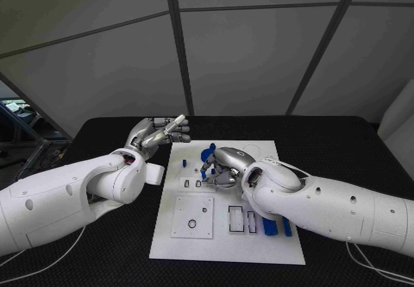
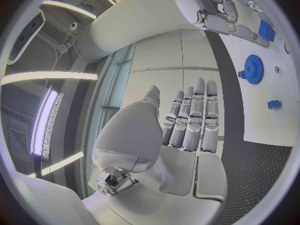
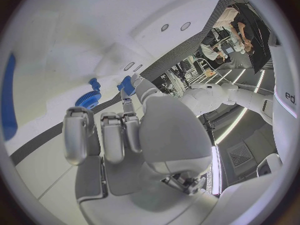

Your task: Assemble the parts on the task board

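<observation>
The white task board (image 1: 226, 239) lies mid-table. My right hand (image 1: 226, 167) hovers over its far half with the fingers curled down. It pinches a small blue part (image 3: 127, 85) between a fingertip and the thumb, and that part (image 2: 266, 30) also appears in the left wrist view. Just beyond it a blue gear (image 1: 207, 156) stands on the board (image 3: 37, 60), with a blue peg (image 1: 210, 145) behind it. My left hand (image 1: 160, 133) is raised off the board's far left corner, fingers (image 2: 190, 120) straight and apart, holding nothing. A small blue piece (image 1: 183, 162) lies near the board's left edge.
Two long blue pieces (image 1: 269, 226) lie at the board's near right, beside several rectangular slots (image 1: 236, 219). A raised white plate (image 1: 193, 216) with a small ring sits on the near left. Black table (image 1: 112, 251) surrounds the board.
</observation>
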`<control>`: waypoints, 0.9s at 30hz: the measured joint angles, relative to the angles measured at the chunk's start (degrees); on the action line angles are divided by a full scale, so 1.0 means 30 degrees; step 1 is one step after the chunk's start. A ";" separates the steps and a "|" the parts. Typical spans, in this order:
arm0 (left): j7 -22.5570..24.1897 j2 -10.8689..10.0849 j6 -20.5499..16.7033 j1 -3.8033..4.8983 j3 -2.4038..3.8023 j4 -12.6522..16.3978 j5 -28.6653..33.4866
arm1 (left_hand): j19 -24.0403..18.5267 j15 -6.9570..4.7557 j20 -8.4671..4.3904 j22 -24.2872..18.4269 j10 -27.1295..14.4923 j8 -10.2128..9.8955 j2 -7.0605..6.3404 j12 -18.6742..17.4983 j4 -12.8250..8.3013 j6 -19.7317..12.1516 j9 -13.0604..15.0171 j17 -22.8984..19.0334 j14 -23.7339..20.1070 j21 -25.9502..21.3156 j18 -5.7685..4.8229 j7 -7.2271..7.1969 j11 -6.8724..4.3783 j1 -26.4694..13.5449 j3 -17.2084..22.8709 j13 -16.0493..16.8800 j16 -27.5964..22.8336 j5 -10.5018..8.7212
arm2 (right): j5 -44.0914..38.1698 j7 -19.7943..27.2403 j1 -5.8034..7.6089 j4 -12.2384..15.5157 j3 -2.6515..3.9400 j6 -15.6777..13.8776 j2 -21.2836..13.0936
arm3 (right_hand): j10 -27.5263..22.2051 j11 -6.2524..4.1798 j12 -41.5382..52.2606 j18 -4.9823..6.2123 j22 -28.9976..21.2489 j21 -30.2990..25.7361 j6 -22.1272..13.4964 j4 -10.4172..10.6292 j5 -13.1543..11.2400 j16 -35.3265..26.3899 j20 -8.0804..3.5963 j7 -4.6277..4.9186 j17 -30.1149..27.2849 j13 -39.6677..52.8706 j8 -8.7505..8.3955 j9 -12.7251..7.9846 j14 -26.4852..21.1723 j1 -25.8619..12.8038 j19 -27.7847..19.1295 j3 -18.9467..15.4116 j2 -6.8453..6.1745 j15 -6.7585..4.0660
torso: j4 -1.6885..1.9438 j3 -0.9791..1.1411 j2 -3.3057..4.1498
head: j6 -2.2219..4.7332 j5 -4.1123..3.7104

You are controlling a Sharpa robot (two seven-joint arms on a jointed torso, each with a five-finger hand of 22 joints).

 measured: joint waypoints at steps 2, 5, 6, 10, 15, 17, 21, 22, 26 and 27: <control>-0.0003 0.0013 0.0002 0.0000 0.0000 -0.0002 0.0000 | 0.0000 0.0001 0.0000 0.0000 0.0000 0.0000 0.0000 0.0000 0.0000 0.0000 0.0000 0.0000 0.0000 0.0000 0.0000 0.0000 0.0000 0.0000 0.0000 0.0000 0.0000 0.0000 | -0.0133 -0.0112 -0.0034 -0.0040 -0.0009 0.0091 0.0065 | 0.0000 0.0000 0.0001 0.0000 0.0000 0.0000 -0.0005 0.0000 0.0000 0.0000 -0.0001 0.0000 0.0000 0.0000 0.0003 0.0000 0.0000 0.0000 0.0000 -0.0001 -0.0001 0.0000 | -0.0007 0.0004 0.0000 | -0.0018 0.0007; -0.0006 0.0022 0.0005 0.0001 0.0000 -0.0007 0.0000 | 0.0000 0.0000 0.0000 0.0000 0.0000 0.0000 0.0000 0.0000 0.0000 0.0000 0.0000 0.0000 0.0000 0.0000 0.0001 0.0000 0.0000 0.0000 0.0000 0.0000 0.0000 0.0000 | -0.0291 -0.0244 -0.0062 -0.0102 -0.0019 0.0225 0.0097 | 0.0000 0.0000 0.0000 0.0001 0.0000 0.0000 -0.0029 0.0000 0.0001 0.0000 0.0000 -0.0018 0.0000 0.0000 0.0008 0.0001 0.0000 -0.0001 0.0000 -0.0002 -0.0002 0.0000 | -0.0009 0.0005 0.0000 | -0.0053 0.0013; -0.0007 0.0023 0.0005 0.0001 0.0000 -0.0009 0.0000 | 0.0000 0.0000 0.0000 0.0000 0.0000 0.0000 0.0000 0.0000 0.0000 0.0000 0.0000 0.0000 0.0000 0.0000 0.0000 0.0000 0.0000 0.0000 0.0000 0.0000 0.0000 0.0000 | -0.0330 -0.0286 -0.0067 -0.0125 -0.0020 0.0267 0.0101 | 0.0000 0.0000 0.0001 0.0000 0.0000 0.0000 -0.0032 -0.0001 0.0040 0.0000 0.0000 -0.0018 -0.0001 0.0000 0.0011 0.0001 0.0000 -0.0001 -0.0001 -0.0002 -0.0002 0.0000 | -0.0013 0.0005 0.0000 | -0.0055 0.0013; -0.0011 0.0027 0.0007 0.0001 0.0000 -0.0016 0.0000 | 0.0000 0.0000 0.0000 0.0001 0.0000 0.0000 0.0000 0.0000 0.0000 0.0000 0.0000 0.0000 0.0000 0.0000 0.0000 0.0000 0.0000 0.0000 0.0000 0.0000 0.0000 0.0000 | -0.0475 -0.0397 -0.0115 -0.0174 -0.0024 0.0456 0.0110 | 0.0000 0.0000 0.0001 -0.0001 0.0000 0.0000 -0.0071 -0.0001 0.0091 0.0000 0.0000 0.0005 -0.0001 0.0000 0.0018 0.0002 0.0000 -0.0002 0.0000 -0.0004 -0.0004 0.0000 | -0.0018 0.0002 0.0004 | -0.0064 0.0020; -0.0018 0.0051 0.0009 0.0001 0.0000 -0.0031 0.0000 | 0.0000 0.0000 0.0000 0.0001 0.0000 0.0000 0.0000 0.0000 0.0000 0.0000 0.0000 -0.0001 0.0000 0.0000 -0.0001 0.0000 0.0000 0.0000 0.0000 0.0000 0.0000 0.0000 | -0.0594 -0.0465 -0.0214 -0.0180 -0.0032 0.0727 0.0192 | 0.0000 0.0000 0.0001 -0.0001 0.0000 0.0000 -0.0035 -0.0001 0.0091 0.0000 0.0000 0.0042 -0.0001 0.0000 0.0019 0.0005 0.0000 -0.0086 -0.0001 -0.0007 -0.0089 0.0001 | -0.0024 0.0002 0.0009 | -0.0088 0.0044; -0.0020 0.0061 0.0011 0.0001 0.0000 -0.0037 0.0000 | 0.0000 0.0000 0.0000 0.0001 0.0000 0.0000 0.0000 0.0000 0.0000 0.0000 0.0000 -0.0001 0.0000 0.0000 0.0000 0.0000 0.0000 0.0000 0.0000 0.0000 0.0000 0.0000 | -0.0624 -0.0472 -0.0249 -0.0188 -0.0034 0.0811 0.0216 | 0.0000 0.0001 0.0001 -0.0001 0.0000 0.0000 -0.0011 -0.0001 0.0091 0.0000 0.0000 0.0058 0.0000 0.0000 0.0020 0.0007 0.0000 -0.0133 -0.0001 -0.0008 -0.0136 0.0000 | -0.0027 0.0002 0.0009 | -0.0093 0.0053; -0.0024 0.0085 0.0014 0.0001 0.0000 -0.0064 0.0000 | 0.0000 0.0000 0.0000 0.0002 0.0000 0.0000 0.0000 0.0000 0.0000 0.0000 0.0000 -0.0001 0.0000 0.0000 -0.0001 0.0000 0.0000 0.0000 0.0000 0.0000 0.0000 0.0000 | -0.0681 -0.0477 -0.0277 -0.0222 -0.0021 0.0920 0.0292 | 0.0000 0.0001 0.0001 0.0000 -0.0001 0.0000 -0.0007 0.0001 0.0092 0.0000 0.0000 0.0056 0.0000 0.0000 0.0018 0.0012 0.0000 -0.0135 -0.0001 -0.0011 -0.0138 0.0001 | -0.0026 0.0000 0.0007 | -0.0112 0.0053; -0.0025 0.0088 0.0015 0.0001 0.0000 -0.0068 0.0000 | 0.0000 0.0000 0.0000 0.0002 0.0000 0.0000 0.0000 0.0000 0.0000 0.0000 0.0000 -0.0001 0.0000 0.0000 0.0000 0.0000 0.0000 0.0000 -0.0001 0.0000 0.0000 0.0000 | -0.0689 -0.0477 -0.0283 -0.0227 -0.0016 0.0930 0.0305 | 0.0000 0.0000 0.0001 -0.0001 0.0000 0.0000 -0.0006 0.0001 0.0092 0.0000 0.0000 0.0056 0.0000 0.0000 0.0018 0.0012 0.0000 -0.0135 -0.0001 -0.0011 -0.0138 0.0001 | -0.0026 -0.0002 0.0007 | -0.0123 0.0053; -0.0029 0.0114 0.0020 0.0001 0.0000 -0.0106 0.0000 | 0.0000 0.0000 0.0000 0.0003 0.0000 0.0000 0.0000 0.0000 0.0000 0.0001 0.0000 -0.0001 0.0000 0.0000 -0.0001 0.0000 0.0000 0.0000 0.0000 0.0000 0.0000 0.0000 | -0.0708 -0.0475 -0.0314 -0.0243 -0.0005 0.0965 0.0347 | 0.0000 0.0001 0.0002 -0.0002 -0.0001 -0.0001 -0.0006 0.0004 0.0092 0.0000 0.0000 0.0055 0.0000 0.0000 0.0002 0.0017 0.0000 -0.0136 -0.0001 -0.0015 -0.0139 0.0001 | -0.0026 -0.0002 0.0005 | -0.0168 0.0053; -0.0030 0.0122 0.0021 0.0001 0.0000 -0.0114 0.0000 | 0.0000 0.0000 0.0000 0.0003 0.0000 0.0000 0.0000 0.0000 0.0000 0.0000 0.0000 -0.0001 0.0000 0.0000 0.0000 0.0000 0.0000 0.0000 0.0000 0.0000 0.0000 0.0000 | -0.0712 -0.0472 -0.0320 -0.0251 -0.0002 0.0970 0.0358 | 0.0000 0.0001 0.0002 0.0000 0.0000 -0.0001 -0.0006 0.0005 0.0092 0.0000 0.0001 0.0055 0.0000 0.0000 -0.0021 0.0019 0.0000 -0.0136 0.0000 -0.0016 -0.0140 0.0001 | -0.0026 -0.0002 0.0005 | -0.0170 0.0053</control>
